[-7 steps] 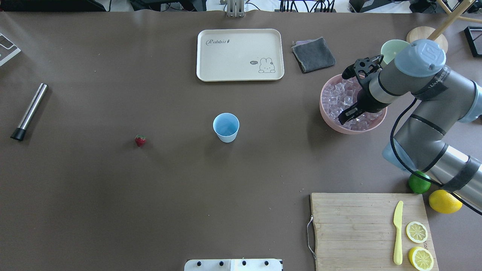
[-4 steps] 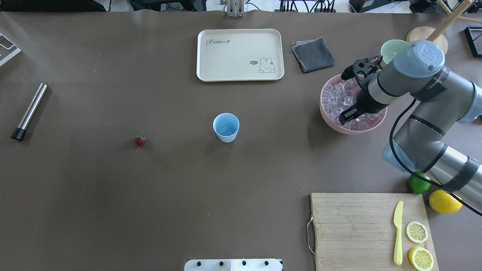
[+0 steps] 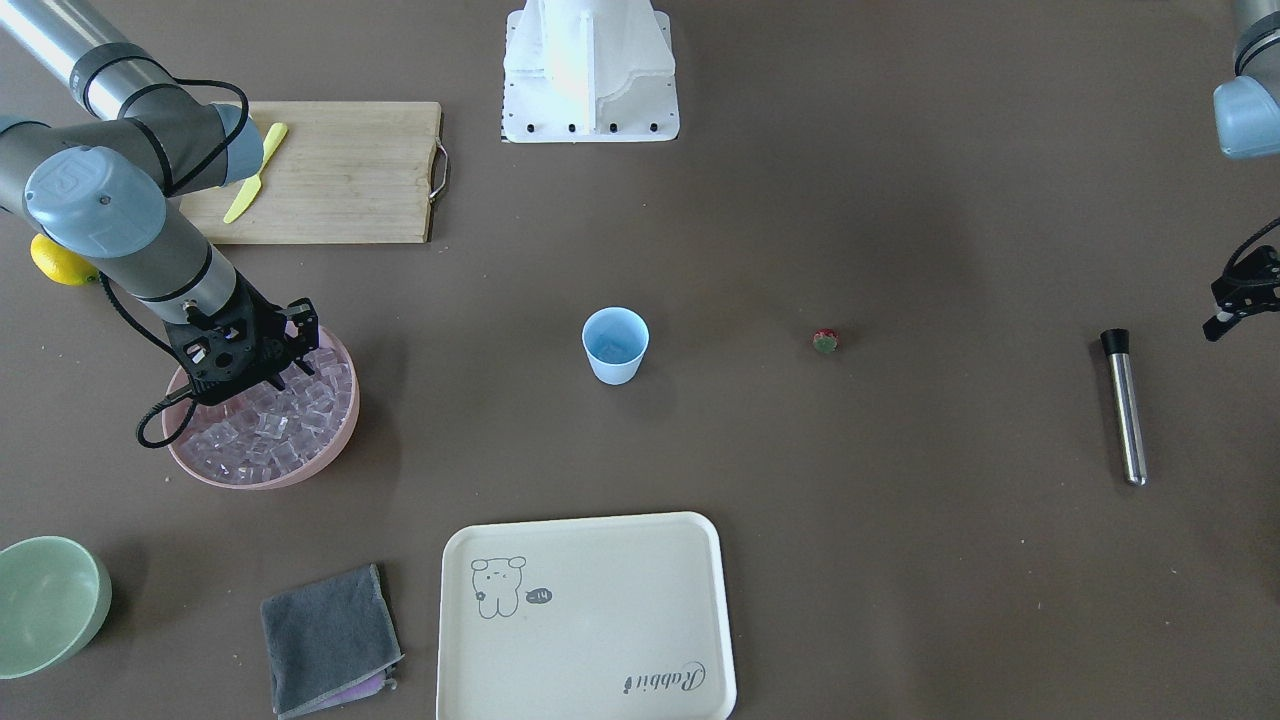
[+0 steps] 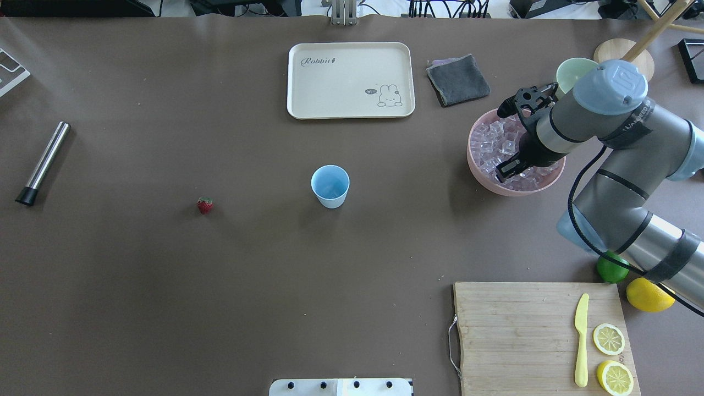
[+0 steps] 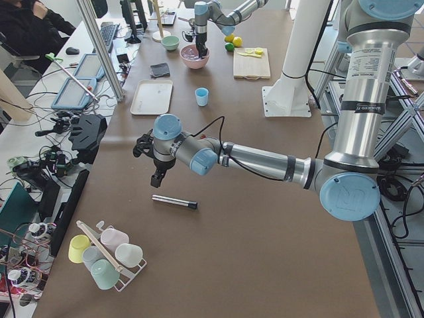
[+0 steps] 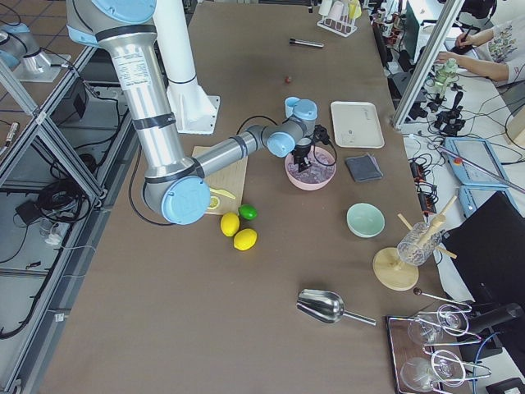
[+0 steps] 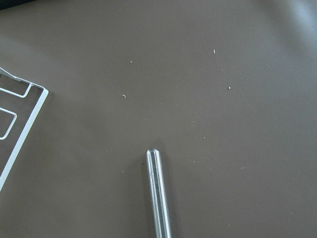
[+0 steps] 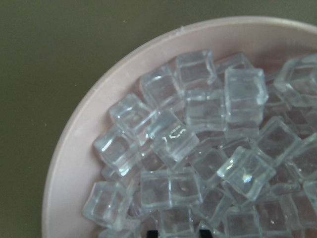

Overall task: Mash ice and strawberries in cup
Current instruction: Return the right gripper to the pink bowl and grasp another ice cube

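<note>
**Ice pick-up: points of risk.** The right gripper (image 4: 503,173) stands tip-down in the pink bowl (image 4: 471,157). In the overhead view this bowl lies at about 3 o'clock from the cup (image 4: 330,187), well apart from it. The right wrist view shows its fingers (image 8: 153,233) only as two dark tips at the lower edge. They stand apart among the ice (image 8: 171,188), and no cube is seen clamped.

The cup stands upright at the middle of the bench (image 4: 165,302) and looks empty. The strawberry (image 4: 204,205) lies at 9 o'clock from the cup. The steel muddler (image 4: 47,159) lies farther out on the same side, near the left gripper (image 3: 1240,300). Whether that gripper's fingers are apart or together cannot be told.

Likely faults:
- The cubes are glossy and loosely heaped, so a closing pinch may squirt one out.
- The pinch may instead catch two cubes, and one may fall on the way.
- A corner-to-corner hold may slip while the cube is over the bench.
- Pushing deeper may jam the tips on the bowl floor or shove the bowl.
- A hasty release may miss the narrow cup or tip it over.
</note>
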Controlling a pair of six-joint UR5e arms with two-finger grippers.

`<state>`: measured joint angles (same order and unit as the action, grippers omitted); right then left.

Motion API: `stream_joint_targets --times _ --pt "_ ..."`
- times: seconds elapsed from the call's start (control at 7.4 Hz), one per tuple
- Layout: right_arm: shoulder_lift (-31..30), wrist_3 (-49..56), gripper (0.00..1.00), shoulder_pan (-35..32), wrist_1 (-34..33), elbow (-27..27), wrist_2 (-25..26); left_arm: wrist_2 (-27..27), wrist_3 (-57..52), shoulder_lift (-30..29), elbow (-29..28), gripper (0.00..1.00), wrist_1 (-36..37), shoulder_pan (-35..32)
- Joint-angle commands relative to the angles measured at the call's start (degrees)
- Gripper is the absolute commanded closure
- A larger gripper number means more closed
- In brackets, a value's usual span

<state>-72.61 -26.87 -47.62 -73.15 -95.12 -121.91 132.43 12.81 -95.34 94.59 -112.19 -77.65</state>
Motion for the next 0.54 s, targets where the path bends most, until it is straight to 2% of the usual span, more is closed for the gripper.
stream_joint_targets --times 0.0,0.14,0.27,0.41 --pt "0.0 0.0 0.87 -0.1 -0.1 -0.8 0.1 0.0 0.0 0.1 0.0 0.02 0.0 0.2" --pt "0.5 0.0 0.95 -0.1 -1.8 -2.1 -0.2 0.0 0.0 0.2 0.0 0.02 0.0 0.2" --pt "1.5 0.1 0.96 -1.3 -9.7 -7.2 -1.6 0.0 -0.1 0.2 -0.1 0.02 0.0 0.3" --pt "7.9 0.6 0.98 -2.2 -21.2 -10.3 -2.7 -0.1 -0.1 0.2 -0.1 0.02 0.0 0.2"
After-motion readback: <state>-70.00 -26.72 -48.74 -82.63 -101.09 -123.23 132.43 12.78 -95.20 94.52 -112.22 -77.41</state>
